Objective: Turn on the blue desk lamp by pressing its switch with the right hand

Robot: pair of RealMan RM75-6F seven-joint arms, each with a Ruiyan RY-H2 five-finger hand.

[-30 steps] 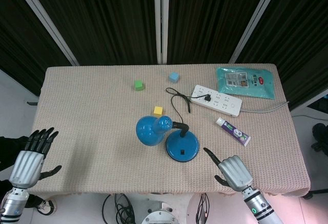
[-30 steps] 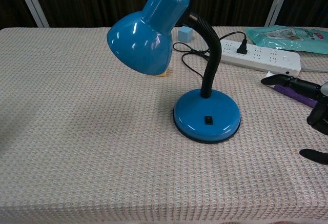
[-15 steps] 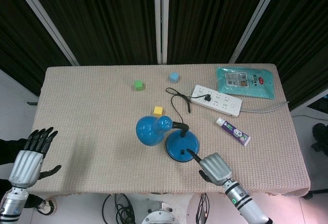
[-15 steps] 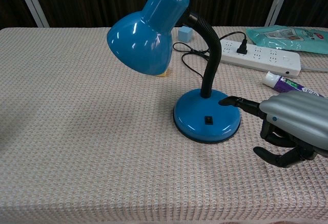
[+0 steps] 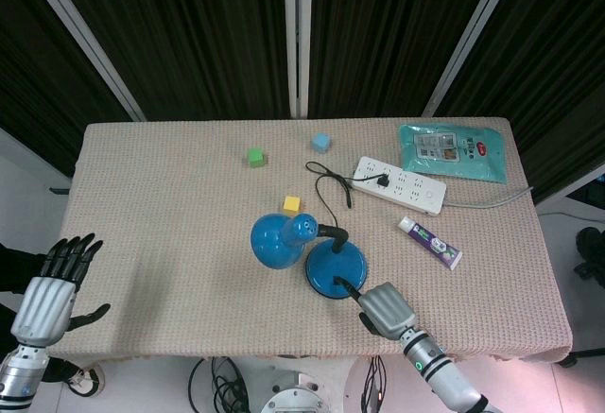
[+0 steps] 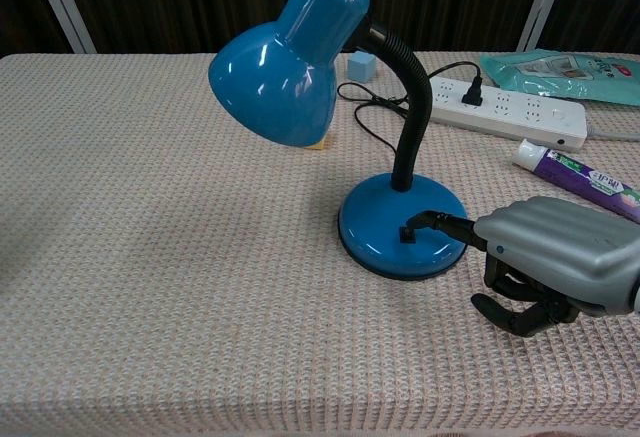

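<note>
The blue desk lamp [image 5: 284, 238] [image 6: 300, 47] stands mid-table on a round blue base [image 5: 321, 264] [image 6: 380, 227], its shade unlit and tipped to the left. A small black switch [image 6: 408, 232] sits on the front of the base. My right hand [image 5: 386, 307] [image 6: 555, 257] lies just right of the base with one black finger stretched out. That fingertip [image 6: 415, 225] touches the switch while the other fingers are curled under. My left hand [image 5: 52, 290] hovers off the table's left front corner, fingers spread, holding nothing.
A white power strip [image 5: 400, 184] [image 6: 505, 107] with the lamp's black cord plugged in lies behind the lamp. A purple tube [image 5: 430, 243] [image 6: 580, 172] lies right of the base. Green [image 5: 255, 157], blue [image 5: 321, 141] and yellow [image 5: 291, 203] cubes and a teal packet [image 5: 452, 151] sit further back.
My right hand has moved a little left and down beside the lamp's base, and its outstretched finger now touches the switch. The left hand barely moved.
</note>
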